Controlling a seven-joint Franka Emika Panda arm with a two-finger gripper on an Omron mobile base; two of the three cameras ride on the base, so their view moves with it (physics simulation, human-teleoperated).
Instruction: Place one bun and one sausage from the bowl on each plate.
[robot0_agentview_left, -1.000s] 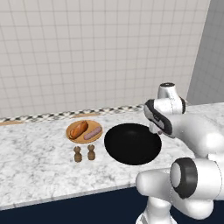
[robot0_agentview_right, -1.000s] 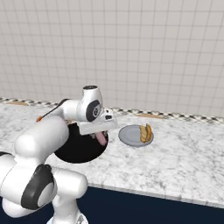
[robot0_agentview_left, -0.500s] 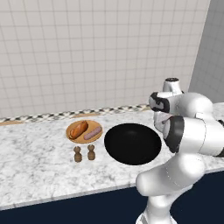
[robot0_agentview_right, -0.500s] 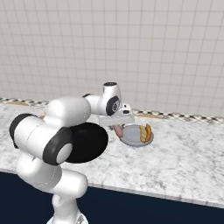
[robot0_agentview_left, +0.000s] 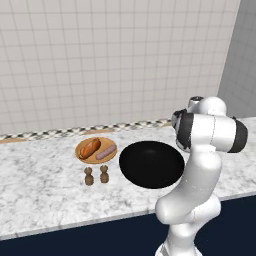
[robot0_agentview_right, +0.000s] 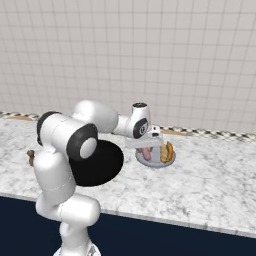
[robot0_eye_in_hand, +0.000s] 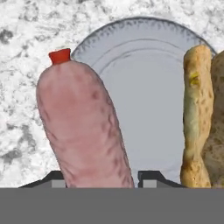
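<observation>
My gripper (robot0_eye_in_hand: 101, 178) is shut on a pink sausage (robot0_eye_in_hand: 83, 127) with a red end. It hangs just above the left part of the grey plate (robot0_eye_in_hand: 144, 83). A golden bun (robot0_eye_in_hand: 199, 118) lies on that plate's right side. In the right base view the gripper (robot0_agentview_right: 149, 145) holds the sausage (robot0_agentview_right: 145, 152) over the grey plate (robot0_agentview_right: 155, 162), beside the bun (robot0_agentview_right: 167, 151). The tan wooden plate (robot0_agentview_left: 85, 157) carries a bun (robot0_agentview_left: 89, 148) and a sausage (robot0_agentview_left: 106, 153). Between the two plates sits the black bowl (robot0_agentview_left: 151, 164), its inside bare and dark.
Two small brown shakers (robot0_agentview_left: 89, 176) (robot0_agentview_left: 104, 173) stand in front of the wooden plate. The tiled wall rises close behind the marble counter (robot0_agentview_left: 40, 185). My own arm covers part of the bowl (robot0_agentview_right: 102, 162) in the right base view.
The arm has swung right from above the bowl to above the grey plate, carrying the sausage with it. The plates, bowl and buns have stayed put.
</observation>
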